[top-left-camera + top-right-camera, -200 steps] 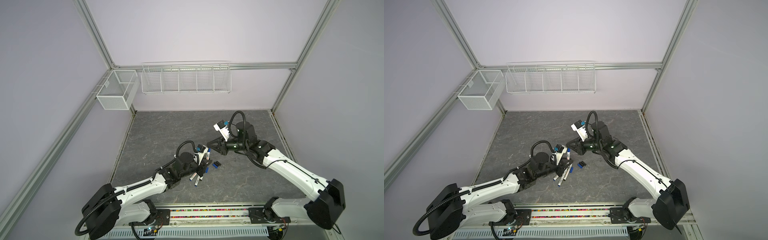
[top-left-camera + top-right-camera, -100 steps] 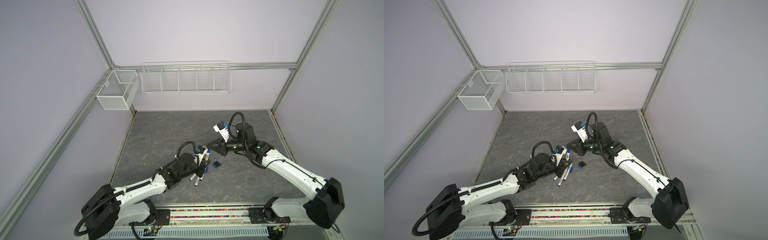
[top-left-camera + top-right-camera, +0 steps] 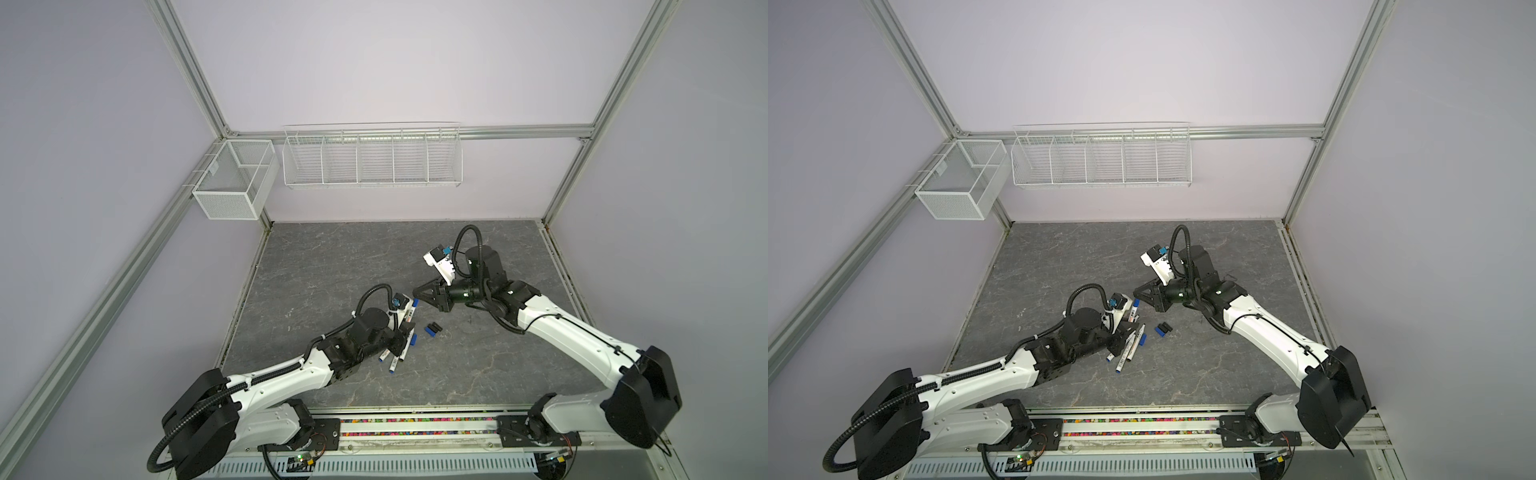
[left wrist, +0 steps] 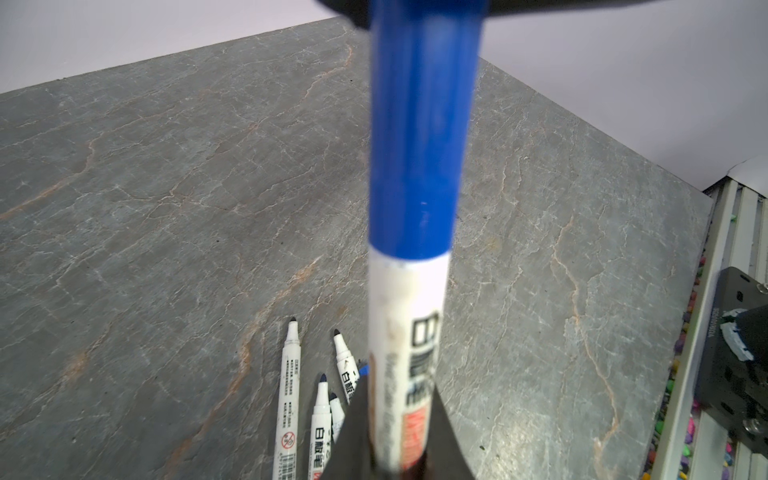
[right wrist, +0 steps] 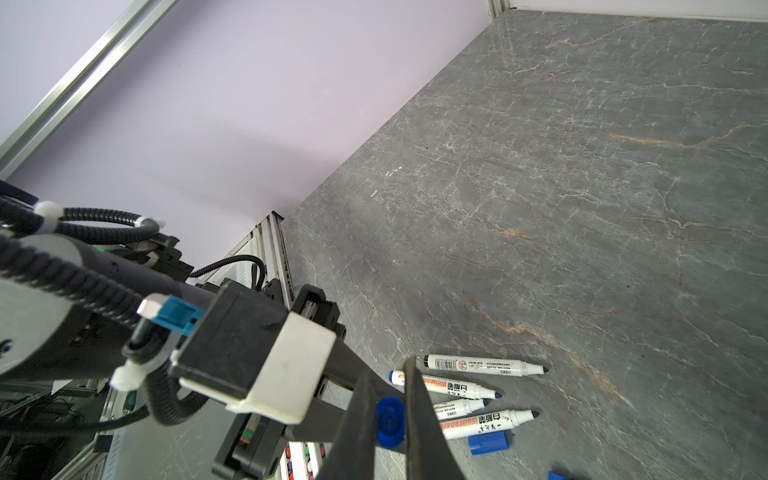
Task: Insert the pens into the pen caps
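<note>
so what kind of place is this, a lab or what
Probably a robotics lab test cell, not a home or office. Two robot arms, left arm and right arm, are mounted along a front rail inside an aluminium frame with plain lilac walls, over a grey tabletop.

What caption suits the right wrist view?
Right end effector shut on a blue cap; four uncapped pens lie beyond.
</note>
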{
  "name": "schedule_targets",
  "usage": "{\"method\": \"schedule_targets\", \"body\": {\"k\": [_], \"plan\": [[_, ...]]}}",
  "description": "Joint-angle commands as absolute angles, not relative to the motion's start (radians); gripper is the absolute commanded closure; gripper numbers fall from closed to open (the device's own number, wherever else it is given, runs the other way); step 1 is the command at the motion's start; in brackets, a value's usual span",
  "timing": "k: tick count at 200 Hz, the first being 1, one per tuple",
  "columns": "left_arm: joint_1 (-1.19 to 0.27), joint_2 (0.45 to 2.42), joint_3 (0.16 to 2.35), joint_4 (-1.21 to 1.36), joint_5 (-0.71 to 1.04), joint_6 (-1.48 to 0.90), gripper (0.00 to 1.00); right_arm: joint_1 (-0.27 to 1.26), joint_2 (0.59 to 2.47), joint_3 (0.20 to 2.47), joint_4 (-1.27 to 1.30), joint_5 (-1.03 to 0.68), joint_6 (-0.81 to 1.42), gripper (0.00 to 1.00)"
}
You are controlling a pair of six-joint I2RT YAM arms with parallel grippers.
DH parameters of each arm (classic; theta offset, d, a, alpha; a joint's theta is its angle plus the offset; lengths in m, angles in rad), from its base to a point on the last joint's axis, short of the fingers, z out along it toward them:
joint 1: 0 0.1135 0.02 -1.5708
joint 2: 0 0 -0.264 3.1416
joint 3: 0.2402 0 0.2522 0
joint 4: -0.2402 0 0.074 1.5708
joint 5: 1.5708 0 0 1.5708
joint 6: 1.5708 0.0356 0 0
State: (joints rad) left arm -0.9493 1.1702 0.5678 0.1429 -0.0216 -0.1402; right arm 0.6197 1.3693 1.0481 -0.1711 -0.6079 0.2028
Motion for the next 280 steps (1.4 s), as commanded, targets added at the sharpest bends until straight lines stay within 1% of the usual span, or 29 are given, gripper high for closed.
{"method": "schedule_targets", "body": {"k": [1,50,75,114,145,180,213,240,280], "plan": [[-0.920,1.090,0.676,0.541,-0.120,-0.174,1.00,0.632,1.427,0.970,-0.514,-0.652,0.193,0.86],[-0.920,1.117,0.693,0.641,-0.136,-0.177,1.00,0.668,1.460,0.949,-0.530,-0.647,0.174,0.86],[-0.920,1.130,0.713,0.686,-0.172,-0.178,1.00,0.673,1.458,0.919,-0.497,-0.682,0.187,0.87],[-0.918,1.130,0.716,0.696,-0.185,-0.189,1.00,0.615,1.412,0.885,-0.408,-0.724,0.244,0.87],[-0.918,1.132,0.698,0.712,-0.192,-0.210,1.00,0.619,1.447,0.897,-0.460,-0.708,0.221,0.87],[-0.901,1.155,0.716,0.736,-0.204,-0.225,1.00,0.684,1.465,0.899,-0.515,-0.666,0.172,0.87],[-0.870,1.190,0.764,0.733,-0.162,-0.216,1.00,0.690,1.450,0.885,-0.485,-0.707,0.186,0.88],[-0.853,1.213,0.792,0.741,-0.129,-0.221,1.00,0.640,1.422,0.854,-0.433,-0.760,0.220,0.89],[-0.821,1.244,0.840,0.752,-0.085,-0.223,1.00,0.650,1.476,0.873,-0.528,-0.699,0.178,0.89]]}}
